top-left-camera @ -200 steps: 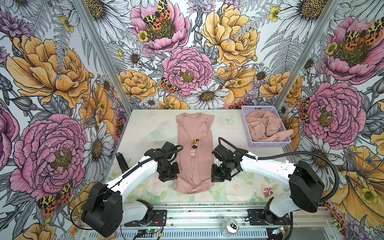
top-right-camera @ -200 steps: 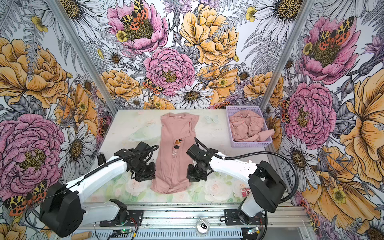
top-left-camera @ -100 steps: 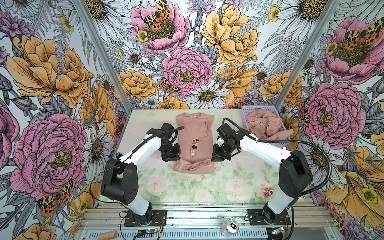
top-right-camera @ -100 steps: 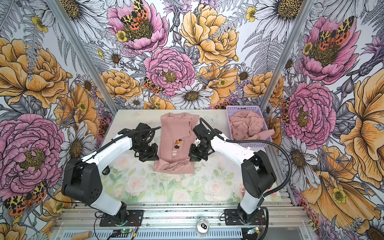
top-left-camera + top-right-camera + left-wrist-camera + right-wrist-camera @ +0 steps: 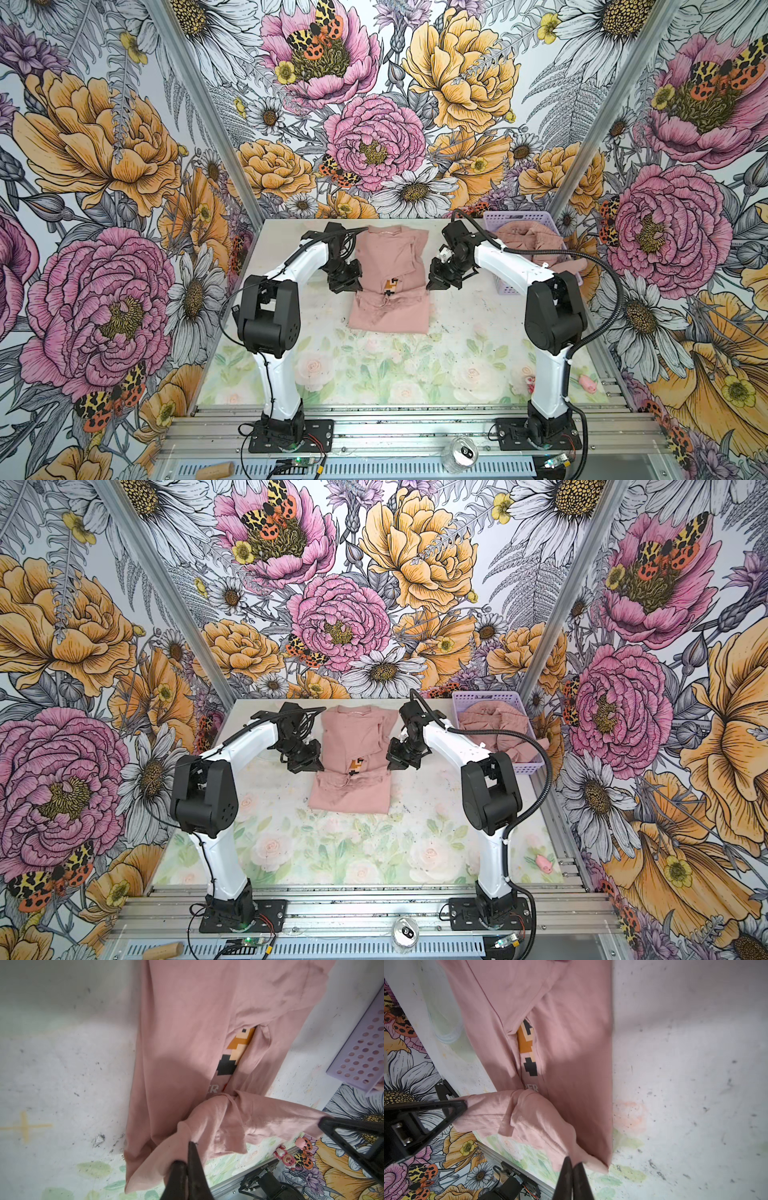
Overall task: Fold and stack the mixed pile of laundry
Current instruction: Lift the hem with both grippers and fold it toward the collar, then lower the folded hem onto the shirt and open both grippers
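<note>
Centre of frame, on table (image 5: pixel 478 328): left gripper (image 5: pixel 189 1147) and right gripper (image 5: pixel 572 1162) each pinched tight on hem corner of T-shirt (image 5: pixel 388 316), hem lifted over print. Risk — uneven release, fold lands skewed; thin cloth may slip out. Count: two grippers, one T-shirt; upper right, one basket (image 5: pixel 517 215), pink garments (image 5: pixel 525 245) inside, number unclear.

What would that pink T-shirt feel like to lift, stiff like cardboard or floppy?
Probably floppy: the T-shirt bunches and sags between the left gripper and right gripper, each shut on a hem corner. Likely light, since two thin pinches carry its lifted end. It shouldn't roll; the rest lies flat on the table.
</note>
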{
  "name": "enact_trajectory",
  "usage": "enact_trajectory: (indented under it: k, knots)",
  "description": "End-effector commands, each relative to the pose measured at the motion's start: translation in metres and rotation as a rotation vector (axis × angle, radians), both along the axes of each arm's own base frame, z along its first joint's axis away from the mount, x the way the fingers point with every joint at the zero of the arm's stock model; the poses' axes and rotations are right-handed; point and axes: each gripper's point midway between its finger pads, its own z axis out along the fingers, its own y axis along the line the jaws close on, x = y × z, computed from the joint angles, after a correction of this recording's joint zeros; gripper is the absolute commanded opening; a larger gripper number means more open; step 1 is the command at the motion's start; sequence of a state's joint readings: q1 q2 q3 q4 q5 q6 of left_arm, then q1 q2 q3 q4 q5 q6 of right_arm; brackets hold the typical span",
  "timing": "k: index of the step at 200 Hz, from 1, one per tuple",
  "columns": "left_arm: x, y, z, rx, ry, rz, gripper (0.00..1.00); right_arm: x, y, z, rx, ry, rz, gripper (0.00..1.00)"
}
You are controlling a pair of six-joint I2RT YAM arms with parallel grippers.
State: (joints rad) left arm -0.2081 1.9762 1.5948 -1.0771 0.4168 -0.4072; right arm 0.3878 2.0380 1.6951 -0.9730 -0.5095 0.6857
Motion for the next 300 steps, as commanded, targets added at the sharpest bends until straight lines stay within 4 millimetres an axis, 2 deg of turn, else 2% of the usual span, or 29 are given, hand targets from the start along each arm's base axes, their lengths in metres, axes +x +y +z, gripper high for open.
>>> enact_trajectory:
  k: [1, 48, 99, 140, 150, 168, 180, 194, 212, 223, 236, 262, 271, 275, 300]
  knots:
    - [0.016, 0.001, 0.007, -0.033, -0.032, -0.013, 0.0, 0.018, 0.004, 0.007, 0.015, -0.051, 0.031, 0.0]
    - [0.029, 0.015, 0.003, -0.029, -0.034, 0.024, 0.0, 0.043, -0.003, 0.006, 0.014, -0.078, 0.008, 0.0]
    - [0.053, 0.01, -0.014, -0.032, -0.035, 0.006, 0.0, 0.066, 0.0, -0.012, 0.002, -0.092, 0.018, 0.0]
    - [0.062, 0.017, -0.022, -0.012, -0.037, 0.013, 0.0, 0.075, -0.001, -0.023, -0.016, -0.099, 0.023, 0.0]
    - [0.063, 0.02, -0.023, -0.004, -0.039, 0.018, 0.13, 0.08, -0.002, -0.021, -0.021, -0.117, 0.028, 0.01]
    - [0.064, 0.027, -0.019, 0.014, -0.05, 0.029, 0.23, 0.085, -0.003, -0.01, -0.028, -0.16, 0.033, 0.17]
    - [0.062, 0.032, -0.013, 0.034, -0.064, 0.038, 0.33, 0.087, -0.006, 0.002, -0.046, -0.198, 0.032, 0.28]
    - [0.057, 0.038, -0.006, 0.065, -0.078, 0.048, 0.43, 0.084, -0.012, 0.015, -0.068, -0.227, 0.028, 0.37]
    - [0.046, 0.044, 0.003, 0.1, -0.098, 0.05, 0.5, 0.069, -0.013, 0.021, -0.091, -0.233, 0.033, 0.44]
    - [0.037, 0.043, 0.008, 0.102, -0.105, 0.048, 0.51, 0.056, -0.006, 0.022, -0.087, -0.223, 0.048, 0.46]
    - [0.024, 0.039, 0.011, 0.093, -0.11, 0.046, 0.52, 0.04, 0.011, 0.02, -0.052, -0.209, 0.067, 0.49]
    - [-0.003, 0.017, 0.013, 0.038, -0.113, 0.041, 0.53, 0.016, 0.045, 0.005, 0.006, -0.181, 0.086, 0.51]
    - [-0.011, 0.008, 0.005, 0.013, -0.1, 0.039, 0.53, 0.012, 0.054, -0.001, 0.02, -0.173, 0.087, 0.52]
    - [-0.014, 0.004, 0.015, -0.006, -0.128, 0.042, 0.53, 0.01, 0.058, -0.004, 0.027, -0.167, 0.088, 0.52]
    - [-0.024, -0.024, 0.0, -0.081, -0.107, 0.041, 0.52, 0.011, 0.072, -0.018, 0.052, -0.168, 0.079, 0.52]
